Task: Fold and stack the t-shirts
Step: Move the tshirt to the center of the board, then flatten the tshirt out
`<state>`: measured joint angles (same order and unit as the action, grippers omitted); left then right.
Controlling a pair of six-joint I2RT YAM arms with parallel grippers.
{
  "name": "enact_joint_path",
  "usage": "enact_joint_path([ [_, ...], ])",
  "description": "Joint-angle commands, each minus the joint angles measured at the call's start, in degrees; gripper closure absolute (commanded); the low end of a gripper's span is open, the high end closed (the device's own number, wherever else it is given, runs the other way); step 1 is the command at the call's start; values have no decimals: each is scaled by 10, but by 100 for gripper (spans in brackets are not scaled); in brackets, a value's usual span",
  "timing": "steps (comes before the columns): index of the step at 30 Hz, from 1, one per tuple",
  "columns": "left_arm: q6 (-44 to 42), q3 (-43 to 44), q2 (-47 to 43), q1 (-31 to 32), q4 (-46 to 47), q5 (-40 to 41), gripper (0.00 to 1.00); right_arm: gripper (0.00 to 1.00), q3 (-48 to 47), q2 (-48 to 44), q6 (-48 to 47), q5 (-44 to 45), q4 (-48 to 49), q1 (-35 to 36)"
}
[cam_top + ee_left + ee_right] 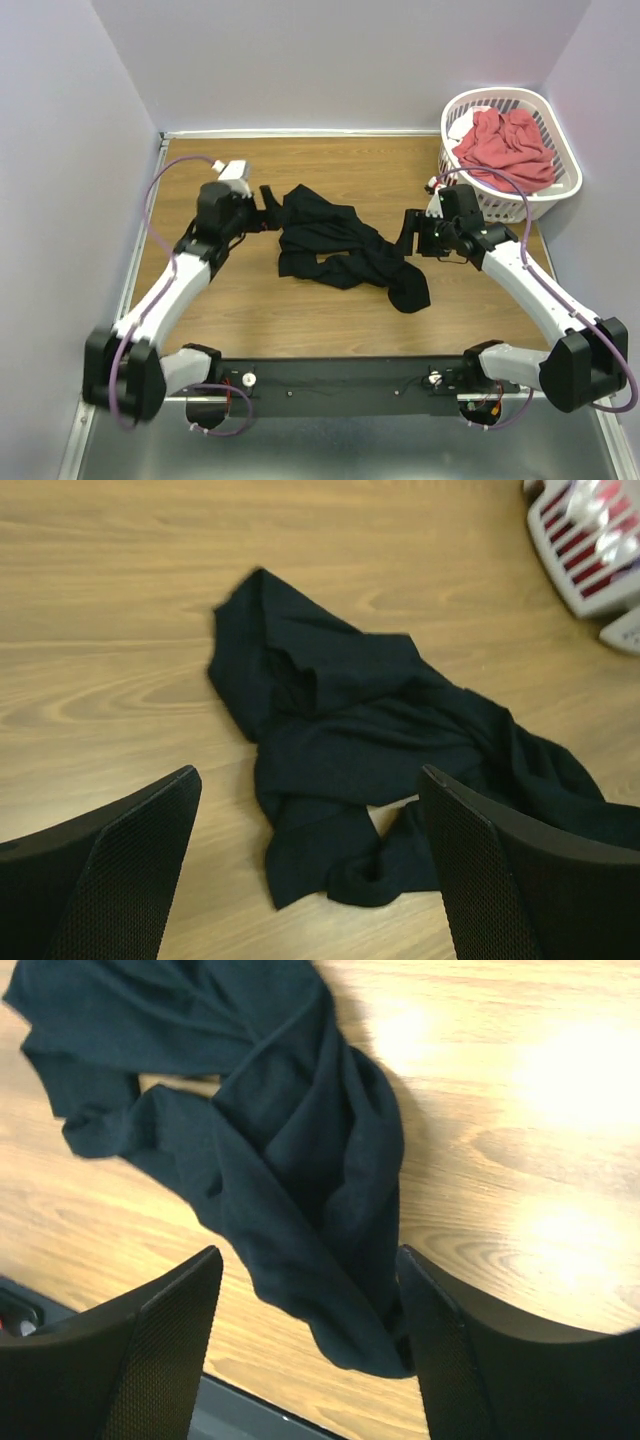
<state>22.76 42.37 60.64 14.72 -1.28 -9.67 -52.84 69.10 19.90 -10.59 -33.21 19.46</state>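
Tangle. Looking at the black t-shirt (pixel 335 245), lying roped and crumpled near the middle of the table (pixel 250 310), bunching at its far-left end and trailing down to a drooping tail at the near right. Showing no hem, collar or sleeve clearly in either wrist view.

Hovering just beside that bunched left end with the left gripper (pixel 272 210), fingers gaping wide and carrying nothing. Hanging close to the tail with the right gripper (pixel 407 235), likewise spread wide and empty, apparently not touching the cloth. Leaving the coral-red t-shirt (pixel 505 145) heaped in the laundry basket (pixel 560 188) at the far right corner, well apart from both grippers.

Judging the fold as not yet begun, with flattening the black shirt the first job.

Risking, from here:
- pinching several layers at once in the thick twist, so lifting the whole bundle instead of opening it;
- pulling from both ends of the same rope of cloth, so tightening the twist rather than spreading it;
- closing on a sleeve rather than a shoulder or hem, since the folds are hiding which is which;
- dragging the tail toward the near edge and the arm bases;
- descending too far and scraping the fingers on the wood.
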Motion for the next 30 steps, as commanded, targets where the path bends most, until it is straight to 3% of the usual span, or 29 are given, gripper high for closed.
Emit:
enact_joint_path([
  [1, -3, 81, 131, 12, -14, -111, 6, 22, 0, 5, -17, -48, 11, 7],
  [7, 3, 226, 323, 51, -69, -53, 7, 19, 40, -25, -7, -52, 14, 9],
  [14, 44, 299, 440, 54, -100, -23, 11, 18, 52, -36, -10, -53, 15, 9],
  [21, 66, 322, 483, 59, -95, -16, 16, 18, 55, -25, -17, -49, 18, 9],
  [30, 70, 345, 497, 63, -84, -18, 31, 18, 55, -20, -21, -39, 25, 9],
])
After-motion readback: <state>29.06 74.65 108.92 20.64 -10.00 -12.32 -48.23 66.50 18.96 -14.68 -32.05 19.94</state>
